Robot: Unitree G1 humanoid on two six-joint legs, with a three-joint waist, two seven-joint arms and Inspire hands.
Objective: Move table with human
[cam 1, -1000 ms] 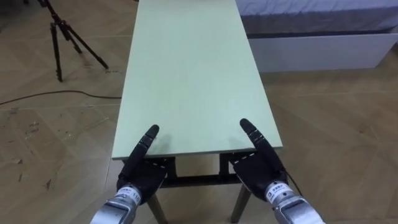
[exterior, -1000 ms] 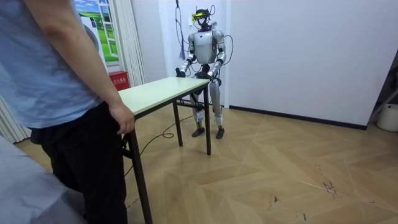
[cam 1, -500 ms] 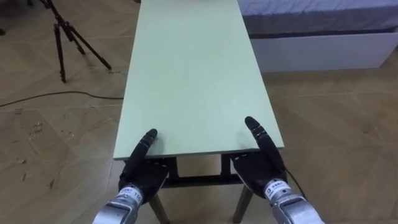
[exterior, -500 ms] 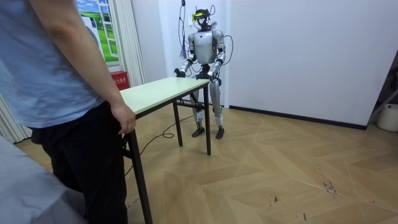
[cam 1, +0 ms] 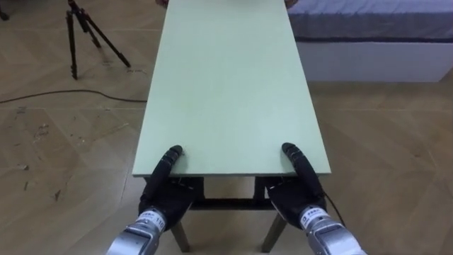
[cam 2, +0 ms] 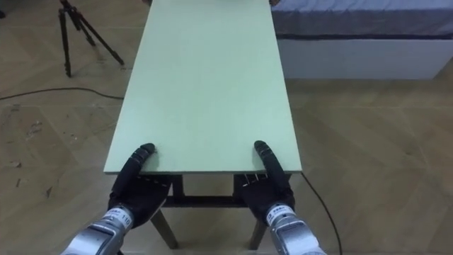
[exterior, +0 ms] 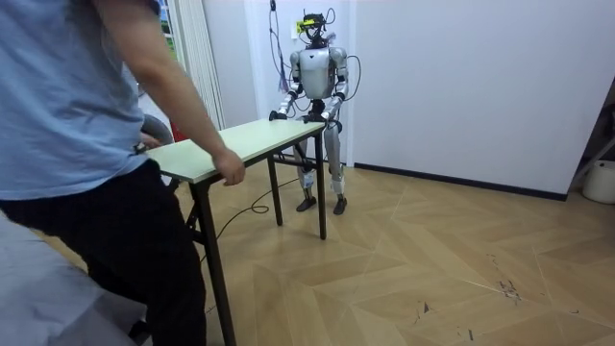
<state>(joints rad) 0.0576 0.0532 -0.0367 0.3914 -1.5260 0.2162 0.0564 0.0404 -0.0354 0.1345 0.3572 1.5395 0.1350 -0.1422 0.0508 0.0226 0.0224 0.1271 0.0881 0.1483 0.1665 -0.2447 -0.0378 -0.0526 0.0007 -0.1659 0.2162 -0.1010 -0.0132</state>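
"Two hands, one table (cam 1: 226,85): which way does it lie?"
"Straight ahead. Its long axis runs from the robot's near end to the far end, where a person (exterior: 77,144) has a hand on the corner."
"And the grip?"
"Left hand (cam 1: 164,195) and right hand (cam 1: 296,198) clamp the near short edge, well apart, one by each corner, thumbs on top, palms beneath."
"Which is nearer?"
"Neither. Both sit level on that edge, so the carry likely runs along the table's length."
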